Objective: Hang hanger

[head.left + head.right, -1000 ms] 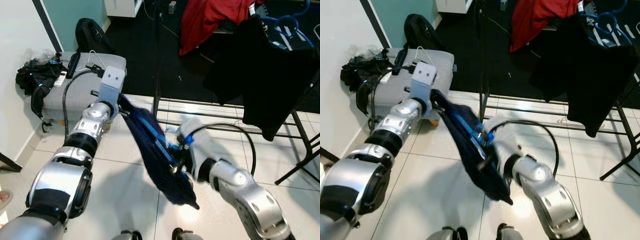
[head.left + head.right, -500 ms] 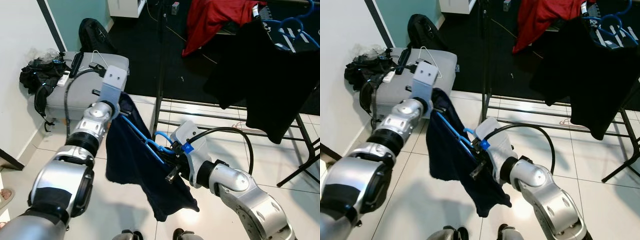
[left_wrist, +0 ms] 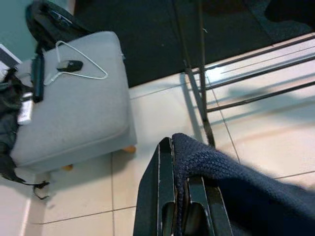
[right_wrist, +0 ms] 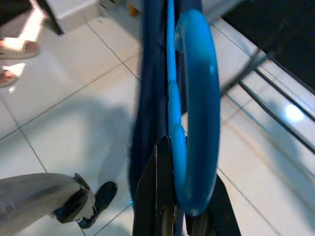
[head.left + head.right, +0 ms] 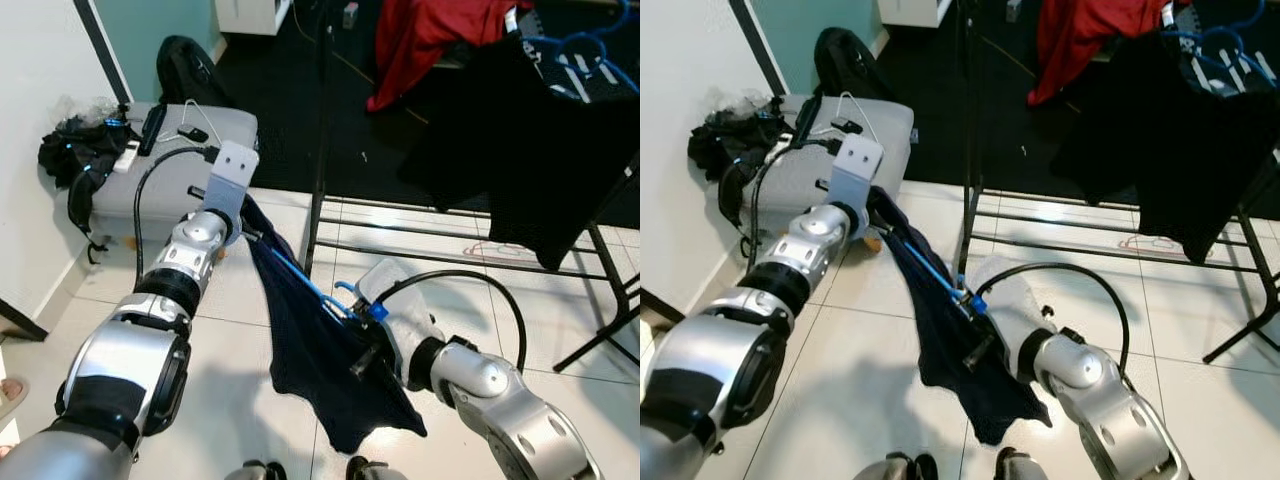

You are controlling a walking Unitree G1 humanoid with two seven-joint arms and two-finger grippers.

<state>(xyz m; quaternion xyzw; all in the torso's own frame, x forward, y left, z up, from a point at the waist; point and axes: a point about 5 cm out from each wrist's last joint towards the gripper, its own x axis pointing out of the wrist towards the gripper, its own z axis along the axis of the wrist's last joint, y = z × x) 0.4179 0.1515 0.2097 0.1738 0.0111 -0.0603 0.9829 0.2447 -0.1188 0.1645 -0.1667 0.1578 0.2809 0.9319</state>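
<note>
Standing far right, the clothes rack (image 5: 330, 215); nearer, a navy garment (image 5: 330, 370) on a blue hanger (image 4: 194, 128) spans both grippers, left gripper (image 3: 179, 196) pinching cloth, right gripper (image 4: 179, 216) clamped on the hanger

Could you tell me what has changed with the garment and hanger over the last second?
The dark blue garment spread wide half a second ago and now hangs narrower again. Both grippers, left gripper at the cloth's top corner and right gripper on the blue hanger, kept their holds. The clothes rack stayed put.
</note>
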